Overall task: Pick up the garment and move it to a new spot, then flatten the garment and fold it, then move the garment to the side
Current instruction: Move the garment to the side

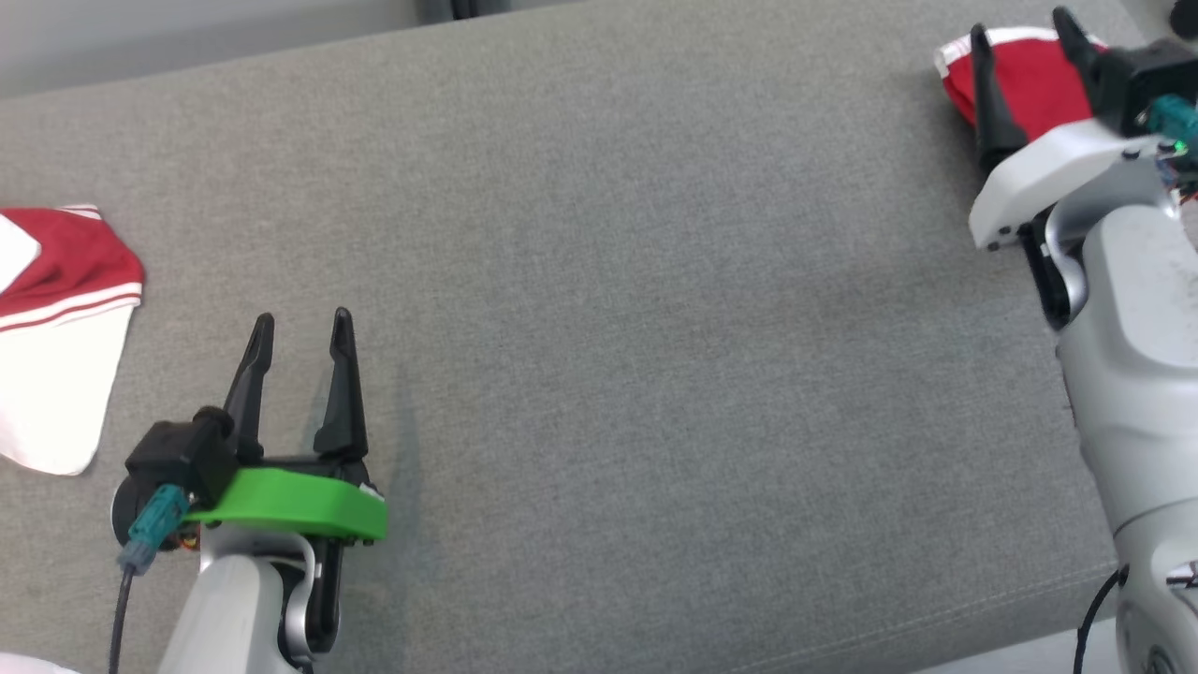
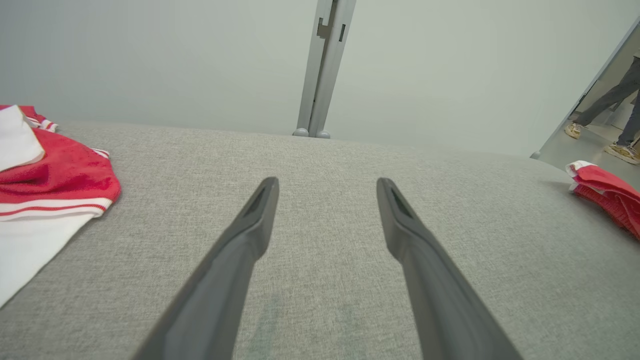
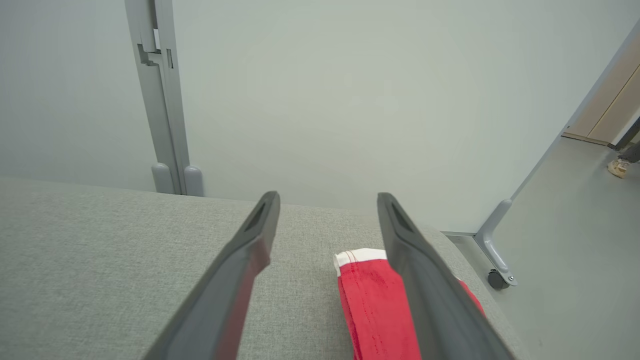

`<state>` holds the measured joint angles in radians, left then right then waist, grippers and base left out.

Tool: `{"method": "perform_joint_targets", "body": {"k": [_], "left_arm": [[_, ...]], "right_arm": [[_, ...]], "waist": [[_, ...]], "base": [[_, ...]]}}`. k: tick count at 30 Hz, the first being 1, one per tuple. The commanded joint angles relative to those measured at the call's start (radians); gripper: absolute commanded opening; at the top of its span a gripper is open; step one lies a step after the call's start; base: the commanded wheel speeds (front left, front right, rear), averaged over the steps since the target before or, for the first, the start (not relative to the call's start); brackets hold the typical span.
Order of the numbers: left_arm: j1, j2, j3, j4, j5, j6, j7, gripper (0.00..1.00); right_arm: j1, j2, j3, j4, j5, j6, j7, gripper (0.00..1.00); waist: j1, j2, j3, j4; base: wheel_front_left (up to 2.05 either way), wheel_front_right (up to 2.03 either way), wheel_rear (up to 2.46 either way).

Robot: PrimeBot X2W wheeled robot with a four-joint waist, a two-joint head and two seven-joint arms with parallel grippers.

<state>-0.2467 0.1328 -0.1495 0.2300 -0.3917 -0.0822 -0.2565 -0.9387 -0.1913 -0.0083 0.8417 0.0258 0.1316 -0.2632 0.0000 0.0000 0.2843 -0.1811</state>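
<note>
1. Both pairs of jaws stood spread with nothing between them. The left gripper [image 1: 303, 316] hung over bare cloth at the near left, and the right gripper [image 1: 1020, 21] reached into the far right corner.
2. The red garment [image 1: 1029, 84] lay in that corner as a compact bundle with a white band at one end, close to the right edge of the grey padded surface [image 1: 655, 328]. In the right wrist view it sat under the right-hand finger rather than centred in the gap. We could not tell whether the fingertips touched it.
3. A red-and-white garment [image 1: 56, 318] lay loosely at the left edge, beside the left gripper but apart from it.
4. We judged that the step in hand concerned the red garment at the side, either a grasp about to be made or a placing just finished. The views did not settle which.
5. If it was a grasp, we thought it would go best this way:
   - shift the wrist so the bundle sat midway between the fingers;
   - lower both tips into the padding;
   - pinch through every layer so the fold held;
   - lift straight up, because the edge was near and a drag could push the cloth off.
6. We saw no basket or box holding anything. Both garments lay straight on the padding.
</note>
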Motion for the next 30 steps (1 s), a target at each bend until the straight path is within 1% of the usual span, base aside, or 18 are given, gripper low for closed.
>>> {"method": "perform_joint_targets", "body": {"k": [1, 6, 11, 17, 26, 30], "left_arm": [[0.028, -0.007, 0.011, 0.016, -0.013, 0.001, -0.005, 1.0], [0.08, -0.022, 0.042, 0.051, -0.025, 0.001, -0.008, 1.0], [0.149, -0.043, 0.078, 0.051, -0.015, -0.003, -0.009, 1.0], [0.229, -0.065, 0.11, 0.039, -0.011, -0.01, -0.009, 1.0], [0.296, -0.08, 0.095, 0.034, -0.025, -0.018, -0.008, 1.0], [0.302, -0.081, 0.091, 0.028, -0.029, -0.018, -0.008, 1.0]], "right_arm": [[0.042, 0.005, 0.005, -0.02, 0.008, -0.002, -0.002, 1.0], [0.17, 0.057, 0.012, -0.089, 0.021, -0.002, -0.002, 1.0], [0.31, 0.103, 0.008, -0.159, 0.013, -0.002, -0.002, 1.0], [0.476, 0.134, 0.008, -0.245, 0.013, -0.002, -0.002, 1.0], [0.748, 0.139, 0.041, -0.415, 0.122, -0.002, -0.002, 1.0], [0.812, 0.139, 0.041, -0.461, 0.136, -0.002, -0.002, 1.0]], "waist": [[0.0, 0.0, -0.09, 0.032], [0.0, 0.0, -0.153, 0.046], [0.0, 0.0, -0.201, 0.057], [0.0, 0.0, -0.236, 0.073], [0.0, 0.0, -0.268, 0.119], [0.0, 0.0, -0.275, 0.12]], "base": [[0.0, 0.0, 0.0], [0.0, 0.0, 0.0], [0.0, 0.0, 0.0], [0.0, 0.0, 0.0], [0.0, 0.0, 0.0], [0.0, 0.0, 0.0]]}}
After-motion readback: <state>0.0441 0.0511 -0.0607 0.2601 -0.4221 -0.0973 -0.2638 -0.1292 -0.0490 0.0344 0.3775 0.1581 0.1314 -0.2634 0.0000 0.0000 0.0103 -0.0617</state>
